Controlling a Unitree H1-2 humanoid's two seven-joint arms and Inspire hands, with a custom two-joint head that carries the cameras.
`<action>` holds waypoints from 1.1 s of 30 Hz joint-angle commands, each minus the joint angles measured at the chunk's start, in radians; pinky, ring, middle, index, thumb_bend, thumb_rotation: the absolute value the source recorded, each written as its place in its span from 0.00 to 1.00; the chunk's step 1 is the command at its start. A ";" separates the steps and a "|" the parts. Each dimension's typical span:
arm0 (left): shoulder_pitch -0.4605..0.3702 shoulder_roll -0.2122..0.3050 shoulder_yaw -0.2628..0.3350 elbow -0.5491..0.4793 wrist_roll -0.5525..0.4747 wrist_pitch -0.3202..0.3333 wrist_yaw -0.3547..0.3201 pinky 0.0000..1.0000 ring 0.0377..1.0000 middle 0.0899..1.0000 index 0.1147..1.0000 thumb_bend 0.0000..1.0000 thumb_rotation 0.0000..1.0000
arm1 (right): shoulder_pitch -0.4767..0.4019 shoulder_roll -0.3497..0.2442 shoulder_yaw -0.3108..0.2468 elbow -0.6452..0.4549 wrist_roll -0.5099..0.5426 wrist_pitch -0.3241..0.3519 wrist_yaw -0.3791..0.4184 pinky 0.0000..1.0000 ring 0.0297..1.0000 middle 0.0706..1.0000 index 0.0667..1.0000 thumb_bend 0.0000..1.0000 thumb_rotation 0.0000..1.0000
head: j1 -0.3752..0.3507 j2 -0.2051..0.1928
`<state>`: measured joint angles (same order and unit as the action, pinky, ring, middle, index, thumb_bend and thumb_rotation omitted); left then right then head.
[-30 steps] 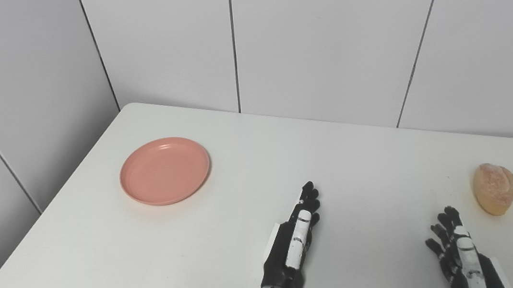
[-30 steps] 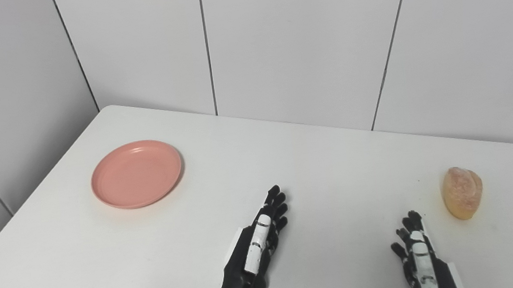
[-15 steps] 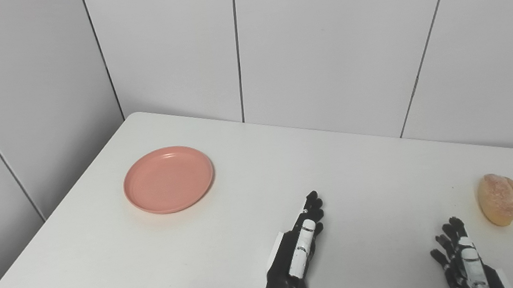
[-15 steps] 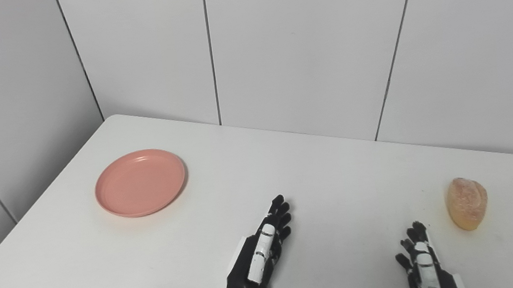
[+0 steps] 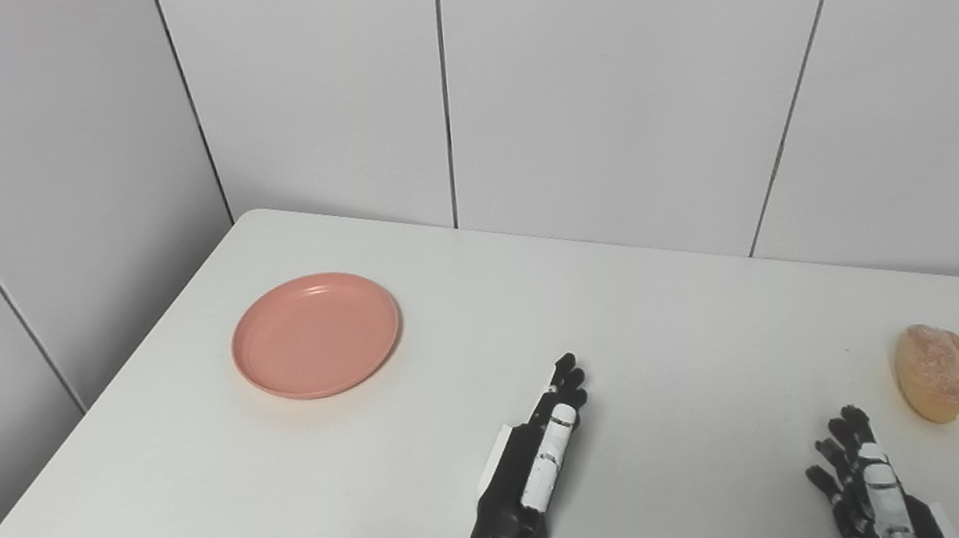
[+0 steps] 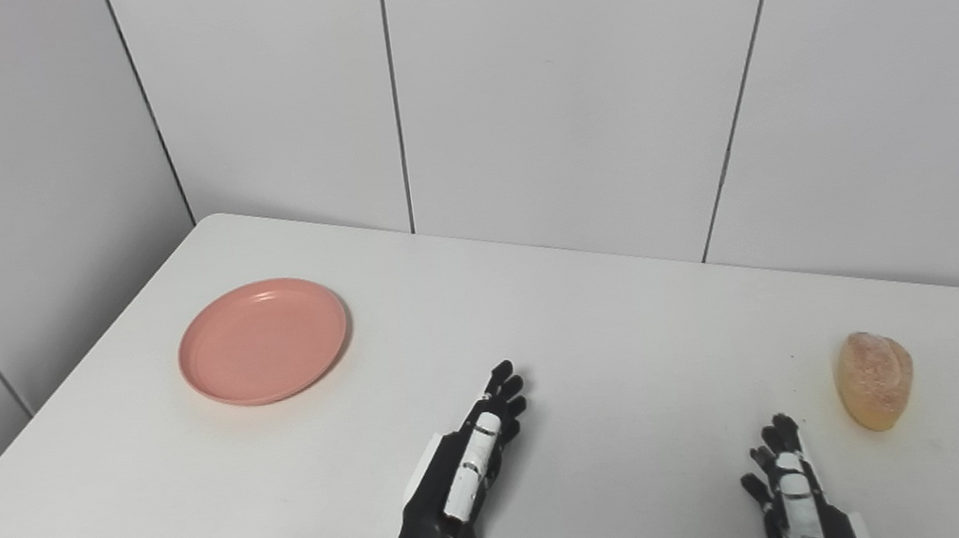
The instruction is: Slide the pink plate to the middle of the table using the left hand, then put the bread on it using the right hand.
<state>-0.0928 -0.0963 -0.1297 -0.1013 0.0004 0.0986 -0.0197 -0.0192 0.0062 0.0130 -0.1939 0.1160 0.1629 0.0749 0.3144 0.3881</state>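
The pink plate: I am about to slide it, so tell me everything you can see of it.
The round pink plate looks like smooth matte plastic, with a shallow flat well and a low raised rim. It lies flat and right side up, with nothing in it, on the left part of the white table, nearer the far edge than the near one. Only the table touches it. The left robot hand lies apart from it, to its right and nearer the camera, fingers stretched out.

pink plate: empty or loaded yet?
Empty. The pink plate shows only its bare inside; the bread sits apart on the table, near the right hand.
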 commanded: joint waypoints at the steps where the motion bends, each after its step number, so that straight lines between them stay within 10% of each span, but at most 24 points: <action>1: -0.041 0.003 0.001 -0.043 0.015 -0.024 -0.002 0.97 0.95 0.96 0.94 0.46 1.00 | -0.006 -0.002 -0.003 -0.034 0.003 -0.027 0.000 1.00 1.00 1.00 1.00 0.14 1.00 | 0.002 0.000; 15: -0.101 0.043 0.066 -0.216 -0.012 0.123 -0.011 0.96 0.93 0.92 0.91 0.45 1.00 | -0.011 -0.005 -0.007 -0.023 0.006 -0.029 0.002 1.00 1.00 1.00 1.00 0.15 1.00 | 0.019 -0.006; 33: -0.276 0.181 0.234 -0.212 -0.101 0.142 0.002 0.88 0.87 0.87 0.84 0.45 1.00 | -0.013 -0.017 -0.011 -0.014 0.026 -0.021 0.013 1.00 1.00 1.00 1.00 0.13 1.00 | 0.047 -0.031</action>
<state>-0.3144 0.0669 0.0899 -0.2989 -0.0976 0.2600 -0.0226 -0.0196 -0.0024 0.0109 -0.1924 0.1333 0.1629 0.0798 0.3605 0.3559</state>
